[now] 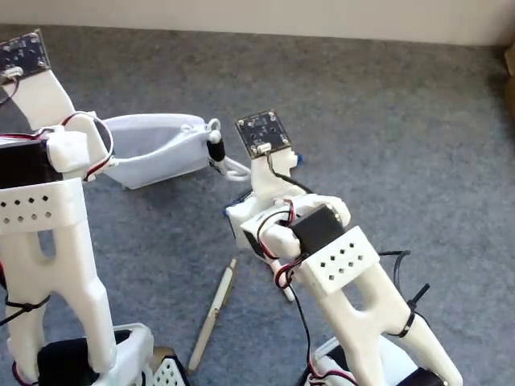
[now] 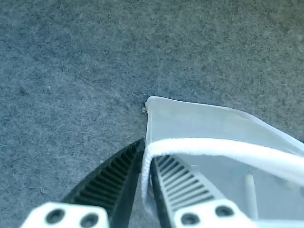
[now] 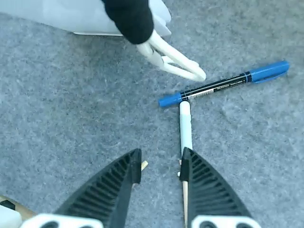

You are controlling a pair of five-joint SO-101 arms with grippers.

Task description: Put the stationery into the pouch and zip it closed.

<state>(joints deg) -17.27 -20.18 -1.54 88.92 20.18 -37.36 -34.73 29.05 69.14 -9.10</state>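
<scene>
Right wrist view: right gripper spread open, white pen just beside one finger; blue marker beyond; pouch farthest, rim pinched shut in left gripper; looks like pen pickup; next likely needs centring over pen, then closing.

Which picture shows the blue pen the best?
The right wrist view: the whole blue pen lies uncovered on the carpet there. In the high view an arm hides most of it, leaving just its two blue ends. The left wrist view looks at the pouch instead.
</scene>
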